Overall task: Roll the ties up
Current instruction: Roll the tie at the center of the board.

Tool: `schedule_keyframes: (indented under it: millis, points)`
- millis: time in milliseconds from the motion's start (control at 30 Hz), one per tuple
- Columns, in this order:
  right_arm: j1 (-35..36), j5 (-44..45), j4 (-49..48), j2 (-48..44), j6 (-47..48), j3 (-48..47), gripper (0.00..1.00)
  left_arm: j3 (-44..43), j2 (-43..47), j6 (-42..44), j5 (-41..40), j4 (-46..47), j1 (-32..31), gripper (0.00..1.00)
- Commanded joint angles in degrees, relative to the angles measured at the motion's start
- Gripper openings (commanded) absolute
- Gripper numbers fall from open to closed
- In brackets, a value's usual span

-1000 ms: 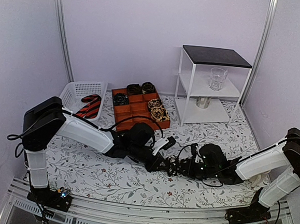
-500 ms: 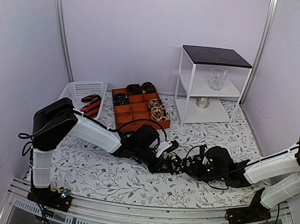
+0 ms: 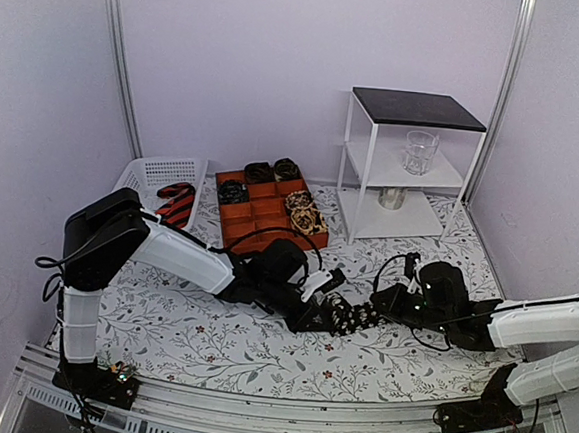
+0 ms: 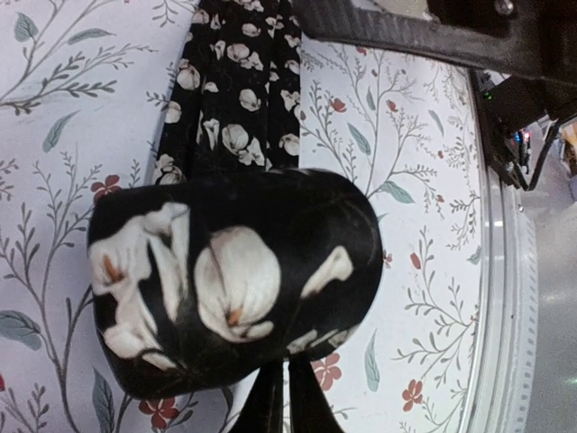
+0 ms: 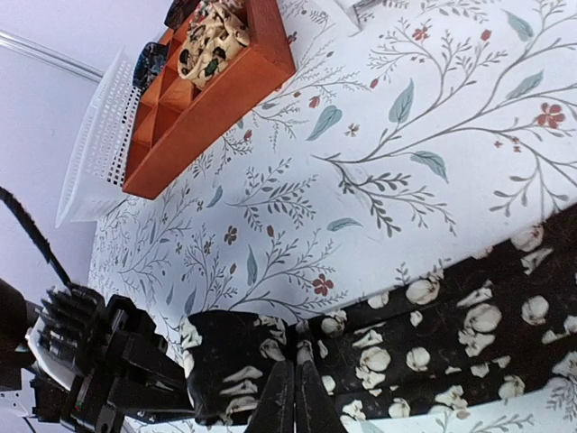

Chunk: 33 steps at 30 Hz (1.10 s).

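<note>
Fabric first: the tie (image 3: 347,316) I am working is black satin with a slight sheen, printed with white lily-like flowers. It lies low in the centre of the overhead frame. Its long axis runs roughly left to right there, and the rolled end points left, toward the left gripper (image 3: 327,315).

In the left wrist view the roll fills the middle of the frame. It is a fat, rounded drum, and the big blooms on it curve with the surface. The flat strip leaves it toward the top of the frame, narrow, with smaller flowers. The left gripper's fingers are drawn together and run straight into the underside of the roll, clamped on the tie.

In the right wrist view the strip crosses from lower centre to the right edge. The right gripper (image 5: 295,392) has its thin fingers pressed together, tips at the strip just beside the roll. Whether any cloth is caught between them I cannot tell.

Everything sits on a white tablecloth (image 3: 180,328) printed with leafy sprigs and small red flowers. Upper left of centre in the overhead view is an orange-brown wooden tray (image 3: 270,213) of square compartments, several of them holding coiled ties. Beside it, further left, a red-and-black striped tie (image 3: 175,204) lies in a white lattice basket (image 3: 147,175).
</note>
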State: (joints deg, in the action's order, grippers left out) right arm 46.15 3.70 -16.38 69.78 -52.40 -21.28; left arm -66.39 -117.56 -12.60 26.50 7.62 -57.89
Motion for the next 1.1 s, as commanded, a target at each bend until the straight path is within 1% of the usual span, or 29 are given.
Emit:
schedule_keyframes:
  millis: [0, 200, 433, 733, 867, 1067]
  points:
    - [-3.74, -8.80, -4.16, 7.18, 4.01, -3.66, 0.03, -0.93, 1.14, 0.96, -0.10, 0.02, 0.83, 0.04]
    - [-4.26, -15.76, -9.93, 15.68, 3.13, -6.93, 0.01, -0.93, 1.36, 1.38, 0.10, 0.19, 0.86, 0.04]
    - [-4.28, -20.89, -15.13, 18.35, 0.52, -5.70, 0.01, -0.52, 2.54, 1.88, 0.70, 1.56, 0.96, 0.04]
    - [-4.18, -23.81, -21.89, 20.75, -3.23, -1.88, 0.01, 0.88, 3.99, 2.36, -0.05, 2.32, 1.69, 0.00]
    - [-4.22, -23.35, -22.45, 20.85, -4.05, -1.07, 0.00, 0.94, 4.04, 3.15, 0.06, 1.71, 1.83, 0.00]
    - [-4.22, -22.79, -22.55, 20.66, -4.37, -0.72, 0.00, 0.21, 3.56, 6.31, 2.14, 0.40, 2.02, 0.04]
